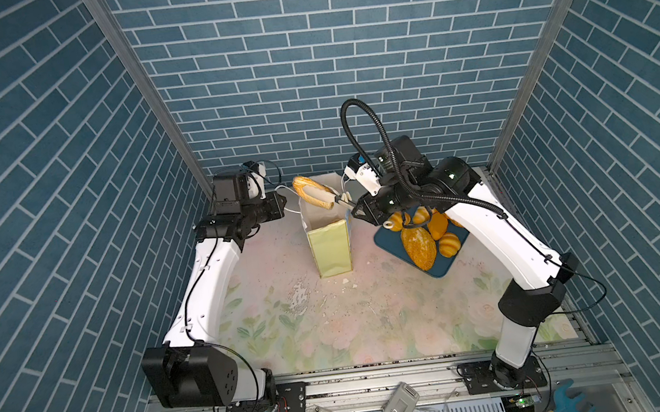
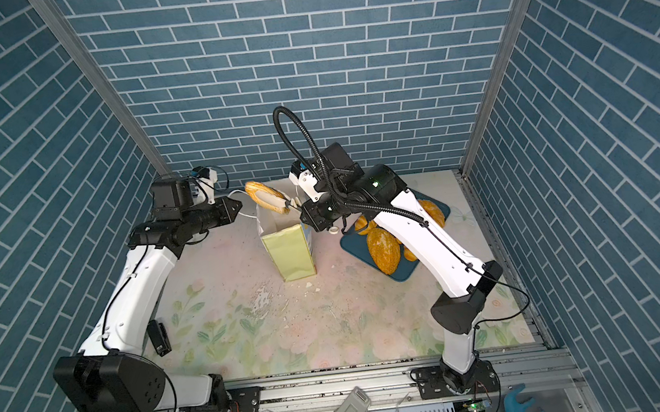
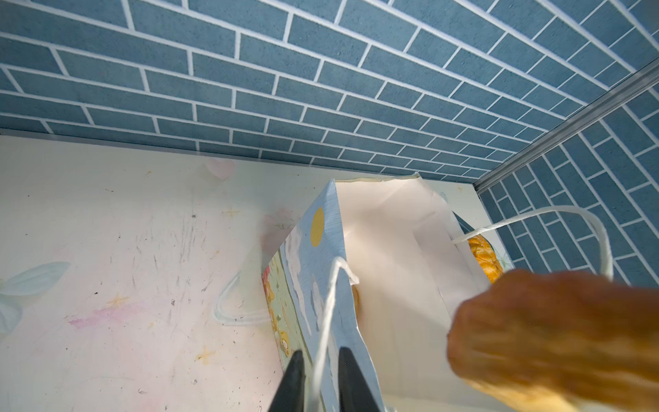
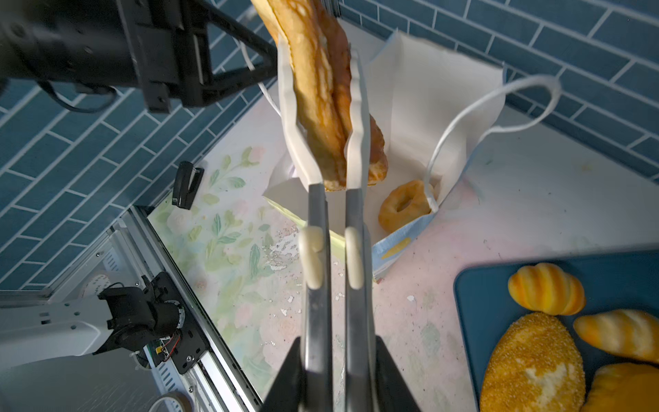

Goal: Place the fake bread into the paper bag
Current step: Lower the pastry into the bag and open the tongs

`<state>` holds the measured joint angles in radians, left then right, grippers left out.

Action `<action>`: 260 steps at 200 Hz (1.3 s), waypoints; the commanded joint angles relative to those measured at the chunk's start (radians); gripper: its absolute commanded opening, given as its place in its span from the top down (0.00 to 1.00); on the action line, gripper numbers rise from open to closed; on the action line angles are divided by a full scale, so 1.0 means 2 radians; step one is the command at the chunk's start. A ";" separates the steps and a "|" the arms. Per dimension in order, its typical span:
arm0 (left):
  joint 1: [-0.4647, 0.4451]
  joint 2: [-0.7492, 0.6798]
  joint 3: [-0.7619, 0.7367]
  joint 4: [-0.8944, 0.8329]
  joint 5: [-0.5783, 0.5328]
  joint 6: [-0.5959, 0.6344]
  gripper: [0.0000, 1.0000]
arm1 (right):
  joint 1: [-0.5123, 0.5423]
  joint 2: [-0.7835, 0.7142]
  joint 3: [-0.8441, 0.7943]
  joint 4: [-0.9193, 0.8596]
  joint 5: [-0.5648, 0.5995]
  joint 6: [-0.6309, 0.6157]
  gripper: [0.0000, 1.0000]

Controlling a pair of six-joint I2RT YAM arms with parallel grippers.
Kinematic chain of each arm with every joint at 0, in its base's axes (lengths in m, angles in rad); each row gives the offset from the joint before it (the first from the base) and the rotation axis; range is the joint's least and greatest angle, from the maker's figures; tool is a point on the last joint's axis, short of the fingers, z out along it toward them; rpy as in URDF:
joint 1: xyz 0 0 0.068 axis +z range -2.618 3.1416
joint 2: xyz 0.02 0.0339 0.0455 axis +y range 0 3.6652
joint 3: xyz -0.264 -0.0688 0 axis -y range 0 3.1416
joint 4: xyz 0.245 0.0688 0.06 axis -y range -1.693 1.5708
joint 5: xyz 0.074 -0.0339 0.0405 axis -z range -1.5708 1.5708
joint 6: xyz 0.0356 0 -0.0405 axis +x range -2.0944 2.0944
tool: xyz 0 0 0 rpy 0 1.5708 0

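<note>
right gripper (image 4: 338,356): black fingers squeezed hard against the two metal arms of the tongs (image 4: 316,249); tongs held fast.
white tips (image 4: 290,117): straight out beyond the right jaws, clamped on both flanks of the long roll (image 4: 313,89).
long roll: tilted and clear of the table. Its near end sits between the tong arms and the rest runs past the tips. It hangs over the open mouth of the paper bag (image 1: 330,248). Cannot tell if it touches the rim. It is a blur in the left wrist view.
left gripper (image 3: 320,356): closed on the cord handle (image 3: 330,303), which runs between its two black fingers up to the bag's nearest rim.
paper bag: upright between the two grippers, just beyond the left jaws and below the right ones. White inside, with the blue printed side panel (image 3: 306,271) turned toward the left jaws.
second cord handle (image 3: 604,246): loops free at the rim far from the left jaws.
ring bread (image 4: 403,205): lies at the bottom of the bag, under the held roll.
tray (image 4: 474,285): dark blue, on the table (image 1: 333,332) back from the right jaws and partly under the right arm. It is apart from the bag.
on tray: ridged roll (image 4: 545,289), second ridged roll (image 4: 620,333), speckled loaf (image 4: 531,364). More bread is cut off or hidden by the arm.
table: floral print, scuffed, with white flakes near the bag's foot.
</note>
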<state>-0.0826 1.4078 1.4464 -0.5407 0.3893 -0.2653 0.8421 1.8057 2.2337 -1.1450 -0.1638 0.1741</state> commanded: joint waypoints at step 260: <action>0.002 -0.024 -0.021 0.013 0.009 -0.017 0.83 | 0.001 -0.015 0.109 -0.045 0.095 -0.042 0.50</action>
<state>-0.0826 1.3804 1.4242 -0.5392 0.3992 -0.2928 0.8486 1.7859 2.3951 -1.2335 -0.0006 0.1299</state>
